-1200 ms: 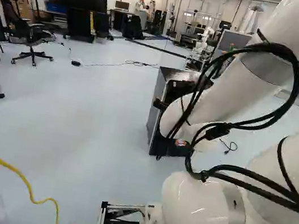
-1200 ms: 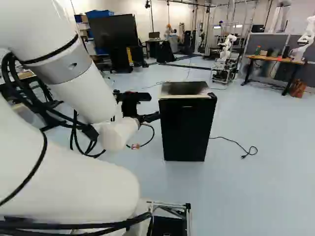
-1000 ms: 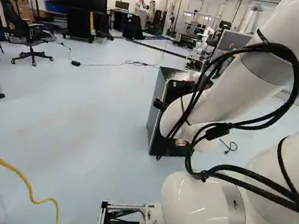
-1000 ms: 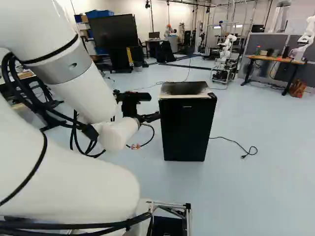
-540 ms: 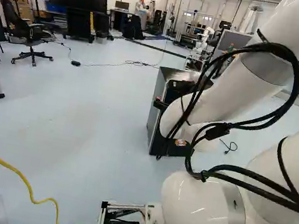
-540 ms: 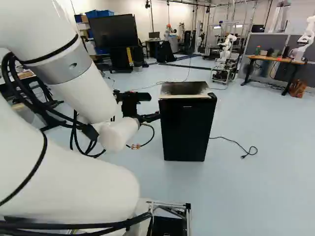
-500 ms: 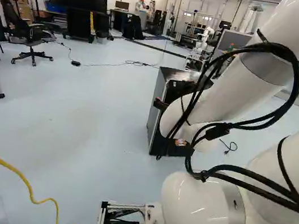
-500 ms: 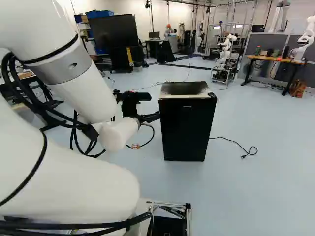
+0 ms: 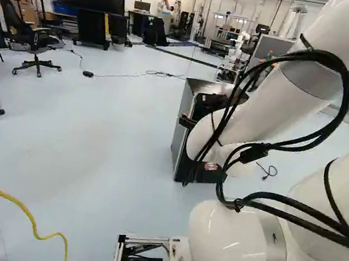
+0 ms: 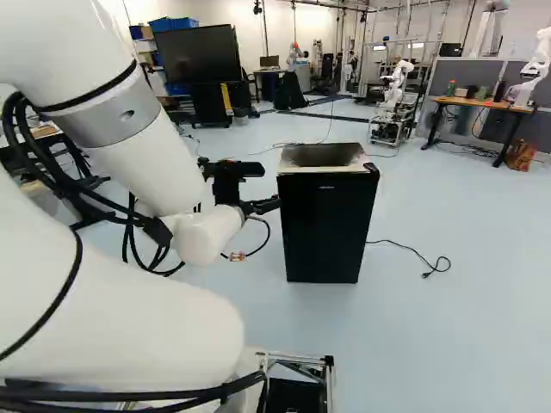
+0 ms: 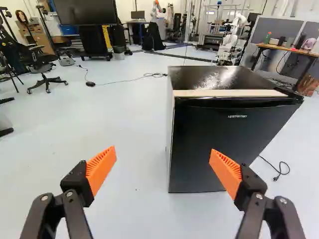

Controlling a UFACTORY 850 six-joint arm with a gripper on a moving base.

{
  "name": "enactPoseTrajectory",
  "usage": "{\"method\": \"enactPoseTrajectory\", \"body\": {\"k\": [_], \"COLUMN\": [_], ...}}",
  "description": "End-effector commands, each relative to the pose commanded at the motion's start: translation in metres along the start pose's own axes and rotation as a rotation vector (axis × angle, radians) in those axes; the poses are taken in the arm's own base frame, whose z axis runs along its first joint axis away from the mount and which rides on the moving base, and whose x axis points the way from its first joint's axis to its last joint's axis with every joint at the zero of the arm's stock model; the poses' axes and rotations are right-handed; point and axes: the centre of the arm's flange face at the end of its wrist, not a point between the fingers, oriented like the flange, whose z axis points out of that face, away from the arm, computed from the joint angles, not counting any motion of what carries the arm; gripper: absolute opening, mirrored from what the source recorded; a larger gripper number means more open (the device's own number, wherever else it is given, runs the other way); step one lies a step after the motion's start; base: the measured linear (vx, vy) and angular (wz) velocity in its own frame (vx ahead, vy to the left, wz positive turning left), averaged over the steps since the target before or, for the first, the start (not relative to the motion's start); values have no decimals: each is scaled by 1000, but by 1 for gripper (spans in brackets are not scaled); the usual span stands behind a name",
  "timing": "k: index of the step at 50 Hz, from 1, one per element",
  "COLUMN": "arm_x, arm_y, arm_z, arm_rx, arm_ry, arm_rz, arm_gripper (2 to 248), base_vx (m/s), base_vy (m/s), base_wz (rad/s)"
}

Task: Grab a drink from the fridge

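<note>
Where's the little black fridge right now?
In the right base view, the fridge stands on the floor near the middle, just right of the gripper, a black cord at its right.

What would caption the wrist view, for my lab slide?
Open gripper, orange pads apart, facing a small black fridge with its door shut.

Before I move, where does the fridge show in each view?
Right base view: the fridge, just right of the middle.
Left base view: right of the middle, partly behind the arm.
Wrist view: ahead of the gripper, off to one side.
Shared landmark: the big dark screen.
</note>
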Motion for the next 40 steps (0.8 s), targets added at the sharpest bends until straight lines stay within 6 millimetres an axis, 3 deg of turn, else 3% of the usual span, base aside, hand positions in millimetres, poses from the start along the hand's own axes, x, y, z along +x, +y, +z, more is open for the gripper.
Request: {"method": "enactPoseTrajectory", "body": {"k": [40], "arm_x": [0], "arm_y": [0], "arm_z": [0], "arm_rx": [0], "arm_ry": [0], "arm_rz": [0], "arm_gripper": [247], "base_vx": [95], "base_vy": [-1], "base_wz": [-14]}}
